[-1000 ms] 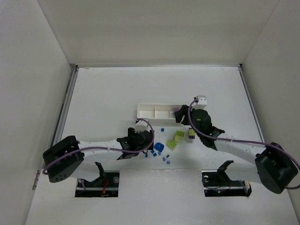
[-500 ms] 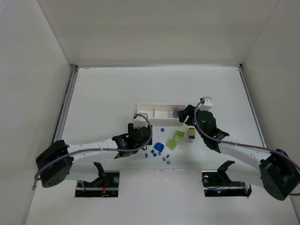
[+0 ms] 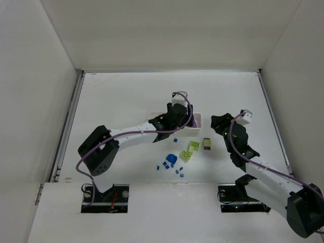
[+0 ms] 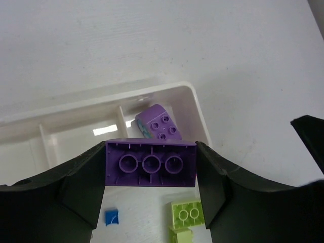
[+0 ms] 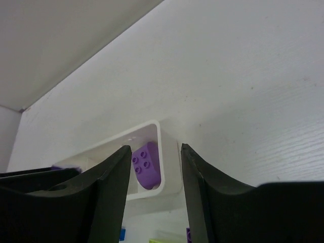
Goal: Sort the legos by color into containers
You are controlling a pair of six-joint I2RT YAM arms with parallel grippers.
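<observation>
My left gripper point(image 4: 150, 174) is shut on a purple lego point(image 4: 150, 163), its hollow underside facing the camera, just in front of the right end of the white tray point(image 4: 200, 119). In the top view that gripper point(image 3: 186, 121) is at the tray's point(image 3: 157, 120) right compartment. A second purple lego point(image 4: 159, 123) lies inside that compartment, also seen in the right wrist view point(image 5: 147, 162). My right gripper point(image 5: 155, 148) is open and empty, right of the tray point(image 3: 216, 123). Lime legos point(image 3: 190, 151), a round blue piece point(image 3: 171, 158) and tiny blue bits point(image 3: 165, 166) lie on the table.
A dark purple brick point(image 3: 207, 144) sits right of the lime ones. The lime bricks point(image 4: 187, 215) and a blue bit point(image 4: 111, 216) lie in front of the tray. White walls enclose the table point(image 3: 126, 96) on three sides.
The left arm swung from the front left of the table up to the tray's right end. The right gripper drew back rightward from the tray, leaving a purple lego in it, and its jaws narrowed.
</observation>
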